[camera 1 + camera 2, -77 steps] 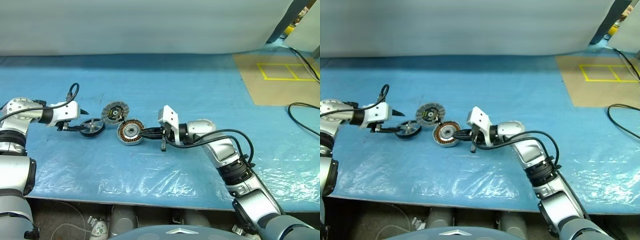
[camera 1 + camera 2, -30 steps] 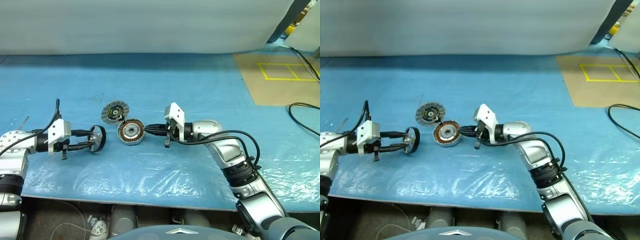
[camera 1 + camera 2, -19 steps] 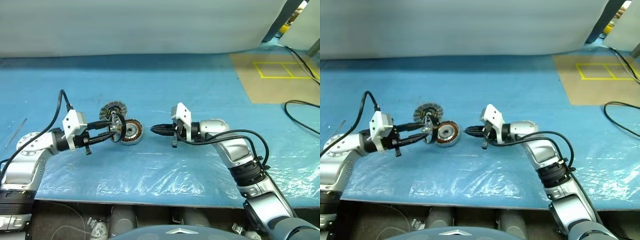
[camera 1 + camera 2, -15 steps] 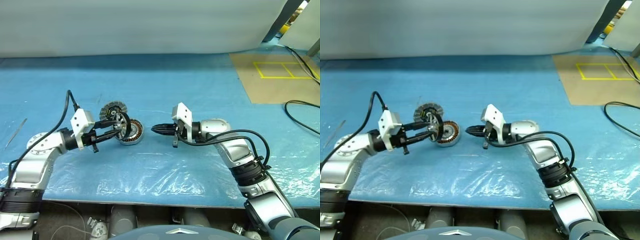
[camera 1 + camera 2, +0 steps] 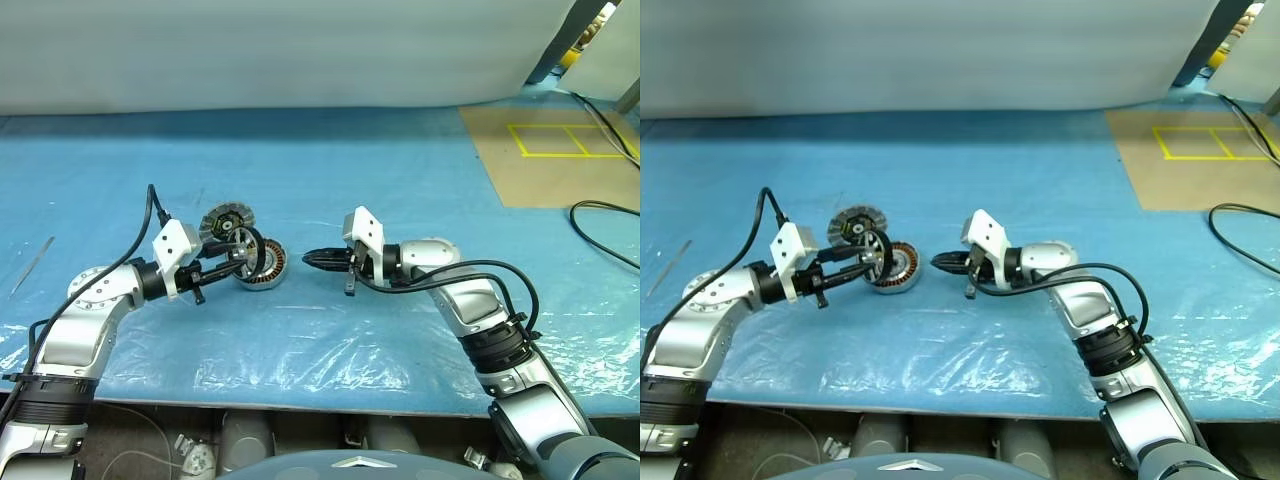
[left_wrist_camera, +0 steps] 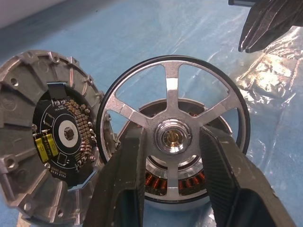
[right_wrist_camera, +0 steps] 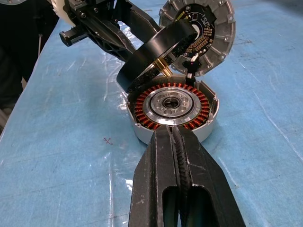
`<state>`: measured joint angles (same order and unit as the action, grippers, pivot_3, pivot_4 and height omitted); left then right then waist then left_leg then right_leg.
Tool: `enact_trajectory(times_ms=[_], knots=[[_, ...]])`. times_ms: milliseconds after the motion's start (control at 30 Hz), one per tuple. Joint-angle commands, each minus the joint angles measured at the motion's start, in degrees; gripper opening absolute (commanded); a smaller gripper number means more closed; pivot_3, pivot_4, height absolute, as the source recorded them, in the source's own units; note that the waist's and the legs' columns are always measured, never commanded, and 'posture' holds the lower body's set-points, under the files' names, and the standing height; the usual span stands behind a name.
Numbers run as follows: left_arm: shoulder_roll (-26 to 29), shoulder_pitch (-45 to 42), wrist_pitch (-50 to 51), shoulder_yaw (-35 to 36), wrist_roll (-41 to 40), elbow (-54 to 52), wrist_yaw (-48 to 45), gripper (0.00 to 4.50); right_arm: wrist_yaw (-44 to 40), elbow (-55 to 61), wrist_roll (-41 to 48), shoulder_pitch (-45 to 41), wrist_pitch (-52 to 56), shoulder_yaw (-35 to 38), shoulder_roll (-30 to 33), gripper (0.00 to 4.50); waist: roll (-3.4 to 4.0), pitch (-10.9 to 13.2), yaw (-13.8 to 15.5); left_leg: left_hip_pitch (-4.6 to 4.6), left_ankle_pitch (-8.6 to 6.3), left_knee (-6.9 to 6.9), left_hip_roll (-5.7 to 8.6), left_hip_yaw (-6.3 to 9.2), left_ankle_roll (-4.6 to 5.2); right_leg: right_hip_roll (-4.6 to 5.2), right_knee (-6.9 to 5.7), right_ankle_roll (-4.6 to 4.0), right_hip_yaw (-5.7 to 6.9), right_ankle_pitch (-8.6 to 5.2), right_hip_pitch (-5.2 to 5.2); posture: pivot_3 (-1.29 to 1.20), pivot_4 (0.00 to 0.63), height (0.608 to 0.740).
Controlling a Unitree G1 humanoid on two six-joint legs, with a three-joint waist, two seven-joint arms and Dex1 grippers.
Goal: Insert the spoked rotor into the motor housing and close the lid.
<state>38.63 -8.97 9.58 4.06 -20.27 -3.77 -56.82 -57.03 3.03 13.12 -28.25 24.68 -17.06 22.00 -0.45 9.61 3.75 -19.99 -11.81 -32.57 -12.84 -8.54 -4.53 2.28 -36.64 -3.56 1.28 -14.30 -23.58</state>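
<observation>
Over the housing: the spoked rotor [image 6: 173,137] hangs tilted on edge just above the rim of the motor housing [image 7: 171,109], its brass shaft stub aimed down toward the pale centre but not yet in it.
Rotor grip: the left tool [image 5: 232,263] clamps the rotor, one black finger on either side of the hub, pressing on the spokes.
Housing: it sits flat on the blue plastic sheet [image 5: 300,340] that covers the table [image 5: 320,150], copper windings up, centre bore open.
Lid: the lid [image 6: 45,156] leans on edge just behind the housing, circuit face toward the rotor and touching or nearly touching the housing rim.
Right tool: the right tool [image 5: 943,262] has its fingers pressed together, holding nothing, tips pointing at the near wall of the housing and just short of it.
Step in hand: seating the rotor, judged barely begun.
Doing it well: level the rotor so its ring is parallel with the housing rim, bring the shaft over the bore, then lower straight.
Watch for: a tilted entry could catch the ring on the windings, and magnets may snatch it sideways.
Support: the shut right tool could steady the housing wall against sliding.
Lid clearance: keep the rotor's far edge off the leaning lid.
</observation>
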Motion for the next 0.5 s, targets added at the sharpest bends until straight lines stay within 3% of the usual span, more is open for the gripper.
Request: enact_trajectory(times_ms=[33, 500], knots=[[0.69, -1.05, 0.42, 0.08, 0.01, -0.76, -0.25, 1.31, 0.32, 0.57, 0.05, -0.21, -1.32, 0.00, -0.40, 0.00, 0.00, 0.00, 0.00, 0.00, 0.00, 0.00, 0.00, 0.00, 0.00, 0.00, 0.00, 0.00, 0.00, 0.00, 0.00, 0.00, 0.150, 0.740], [0.57, -1.04, 0.36, -2.05, 2.05, 0.46, -0.73, 1.31, 0.90, -0.12, -0.83, -0.22, -2.13, -0.49, -0.75, 0.00, 0.01, 0.00, 0.02, 0.02, 0.00, 0.00, 0.01, 0.00, 0.00, 0.01, 0.00, -0.01, 0.00, -0.01, 0.03, 0.00, 0.150, 0.740]])
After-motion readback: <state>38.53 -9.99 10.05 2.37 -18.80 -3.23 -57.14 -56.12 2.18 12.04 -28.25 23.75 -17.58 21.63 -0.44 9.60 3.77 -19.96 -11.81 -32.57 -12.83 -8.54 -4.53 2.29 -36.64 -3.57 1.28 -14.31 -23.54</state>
